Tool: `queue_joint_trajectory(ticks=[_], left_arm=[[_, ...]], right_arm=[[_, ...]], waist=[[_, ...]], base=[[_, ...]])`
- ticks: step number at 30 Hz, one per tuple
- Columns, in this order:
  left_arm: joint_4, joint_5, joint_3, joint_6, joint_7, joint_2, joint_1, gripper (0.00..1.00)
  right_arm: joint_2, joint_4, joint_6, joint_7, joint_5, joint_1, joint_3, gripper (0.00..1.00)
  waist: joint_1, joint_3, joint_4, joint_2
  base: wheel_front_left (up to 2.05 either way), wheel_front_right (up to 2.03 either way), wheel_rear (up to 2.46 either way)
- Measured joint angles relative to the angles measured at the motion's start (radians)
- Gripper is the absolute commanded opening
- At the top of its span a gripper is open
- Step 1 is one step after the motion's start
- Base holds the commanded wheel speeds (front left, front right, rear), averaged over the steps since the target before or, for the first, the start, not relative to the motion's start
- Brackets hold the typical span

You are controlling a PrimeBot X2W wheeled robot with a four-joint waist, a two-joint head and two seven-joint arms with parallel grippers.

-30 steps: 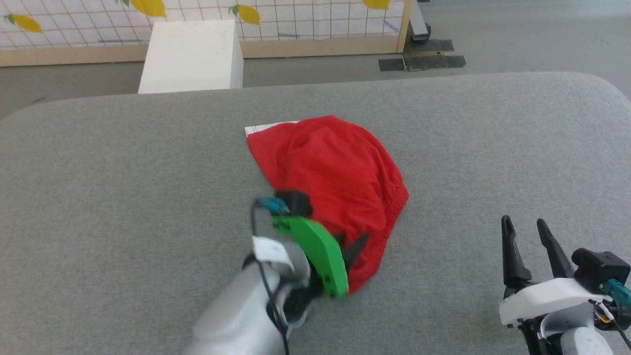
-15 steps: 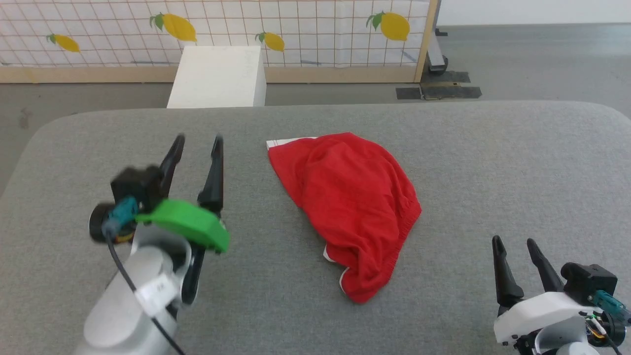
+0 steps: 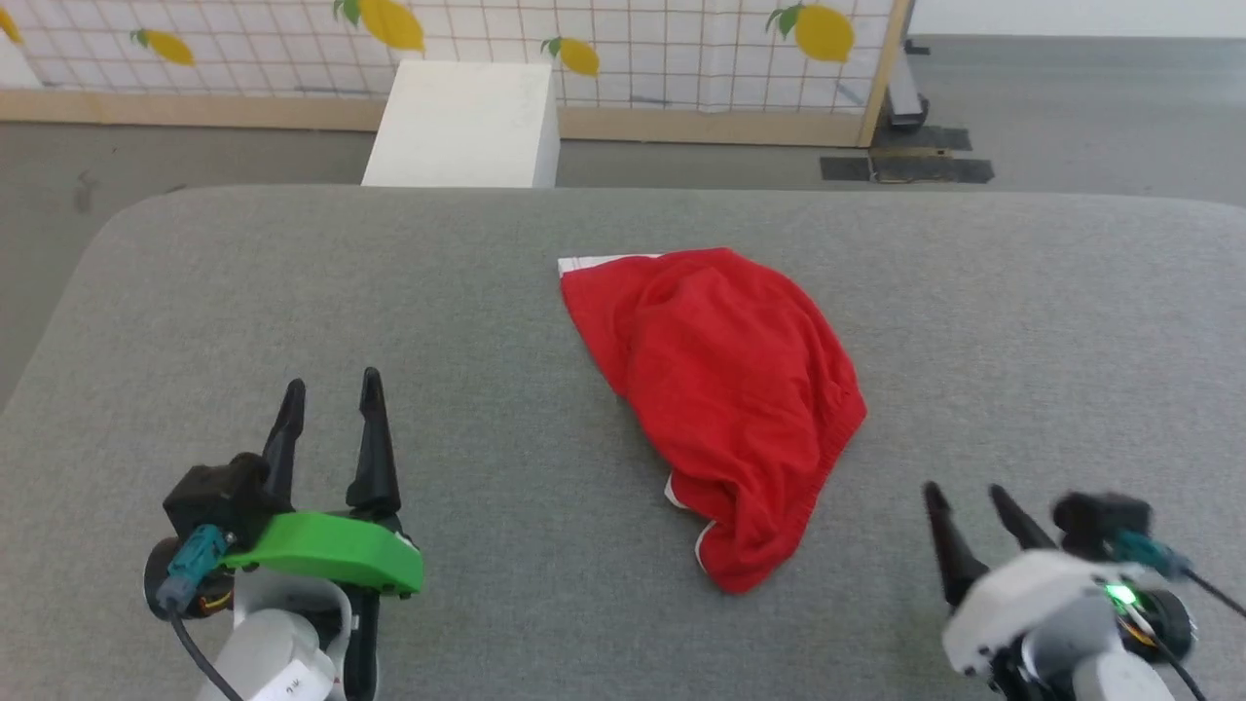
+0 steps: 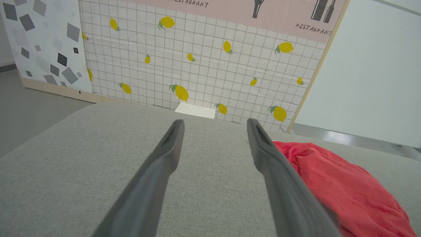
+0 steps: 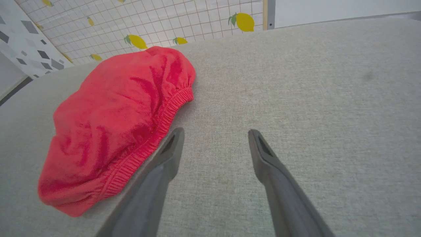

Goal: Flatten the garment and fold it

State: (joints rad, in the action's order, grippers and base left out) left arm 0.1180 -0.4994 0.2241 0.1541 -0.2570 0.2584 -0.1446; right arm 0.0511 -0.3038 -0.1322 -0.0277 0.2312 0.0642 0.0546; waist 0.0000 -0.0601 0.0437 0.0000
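Noted broad grey fabric-covered table (image 3: 292, 292) with rounded corners. Beyond its far edge, recorded white tiled wall panel (image 3: 681, 49) printed with yellow lemons, then plain white box (image 3: 467, 122). Found bright red thin-fabric shorts (image 3: 725, 389) bunched in a rumpled heap at mid-table, not folded, with white stripe edging at far corner and near end and gathered elastic waistband along the right side. Observed left gripper (image 3: 331, 382), green-covered, at near left, well apart from shorts, fingers spread wide, holding nothing. Observed right gripper (image 3: 967, 492), white-covered, at near right, near the waistband, likewise wide and empty.
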Motion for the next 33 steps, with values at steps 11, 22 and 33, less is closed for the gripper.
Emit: queue_joint_trajectory(ticks=[11, 22, 33], left_arm=[[-0.004, 0.079, -0.019, -0.065, 0.000, -0.077, -0.005, 1.00], [0.026, 0.104, -0.058, -0.118, 0.000, -0.131, -0.033, 1.00], [0.047, 0.112, -0.091, -0.145, 0.000, -0.156, -0.028, 1.00]], right_arm=[[-0.001, -0.182, 0.000, -0.418, -0.112, 0.293, -0.111, 1.00], [0.004, -0.291, 0.000, -0.450, -0.087, 0.407, -0.181, 0.00], [0.111, -0.110, 0.000, -0.432, -0.123, 0.299, 0.137, 0.00]], waist=[[0.0000, -0.065, 0.063, 0.0000], [0.0000, -0.137, 0.123, 0.0000], [0.0000, -0.088, 0.068, 0.0000]], base=[[0.00, 0.00, 0.00], [0.00, 0.00, 0.00], [0.00, 0.00, 0.00]])
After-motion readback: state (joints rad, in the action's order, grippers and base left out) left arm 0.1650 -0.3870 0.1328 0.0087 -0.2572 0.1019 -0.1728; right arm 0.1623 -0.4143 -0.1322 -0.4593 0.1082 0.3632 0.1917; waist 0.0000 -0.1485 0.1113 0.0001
